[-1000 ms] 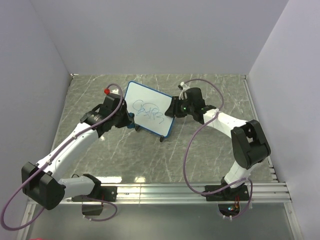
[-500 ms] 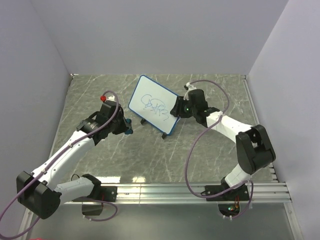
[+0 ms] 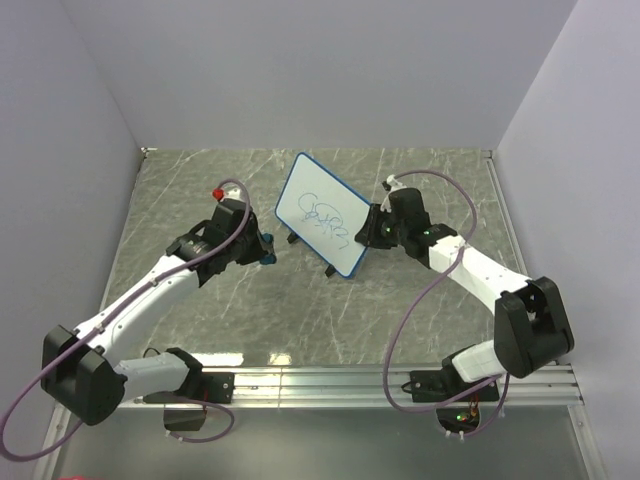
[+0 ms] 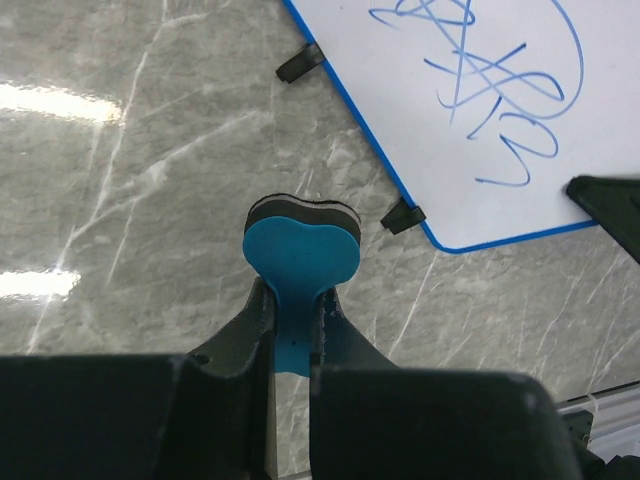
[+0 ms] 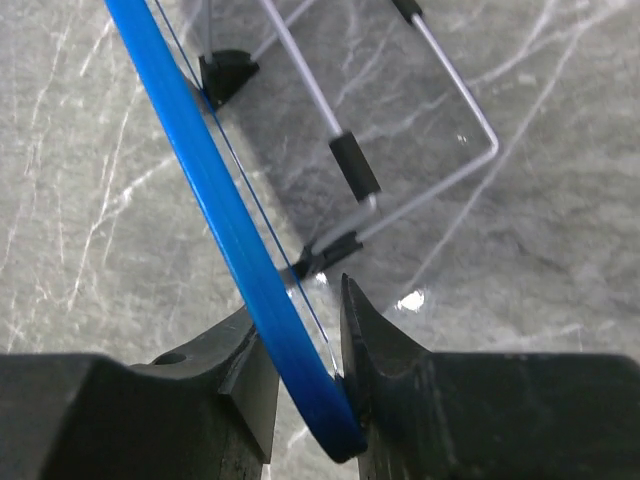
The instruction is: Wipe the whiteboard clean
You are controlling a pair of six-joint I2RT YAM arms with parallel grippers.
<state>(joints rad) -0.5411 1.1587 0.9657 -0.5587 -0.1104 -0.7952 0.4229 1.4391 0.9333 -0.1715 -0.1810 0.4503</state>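
The board (image 3: 326, 218) was a white rectangle with rounded corners, a thin blue rim (image 5: 215, 210) and a blue scribble (image 3: 318, 208) across its face. Small black feet (image 4: 403, 215) sat along its lower long edge, and a wire stand (image 5: 355, 165) showed behind it. It stood tilted at the middle of the grey marbled surface (image 3: 420, 180), with its long axis running from the centre toward the lower right of the top view and its face turned to the lower left. The right pincer (image 3: 372, 232) was clamped on the rim at the board's right end. The left pincer (image 3: 258, 245) lay just left of the board, not touching it, clenched on a blue heart-shaped eraser (image 4: 302, 255).
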